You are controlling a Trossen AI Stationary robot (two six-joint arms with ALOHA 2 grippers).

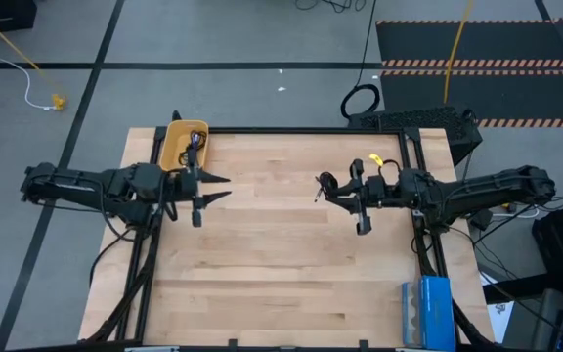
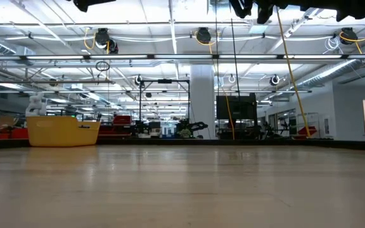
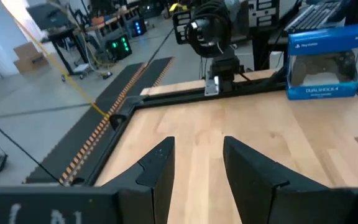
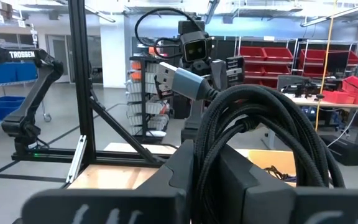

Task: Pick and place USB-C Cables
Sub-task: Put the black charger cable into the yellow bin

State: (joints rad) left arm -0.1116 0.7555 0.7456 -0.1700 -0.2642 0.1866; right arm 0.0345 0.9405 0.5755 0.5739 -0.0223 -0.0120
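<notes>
Right hand [image 1: 323, 186]: closed on coiled black cable [image 4: 253, 134], midway to yellow bin [image 1: 182, 145]; cable inside; left hand [image 1: 225, 188] open, empty.

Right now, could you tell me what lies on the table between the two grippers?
Nothing: in the high view, only bare wooden table separates the open left gripper from the right gripper, shut on a black cable.

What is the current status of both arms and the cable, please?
Right pincer shut on coiled black USB-C cable, raised above the table. Left pincer open, empty, beside yellow bin. Nothing between them.
</notes>
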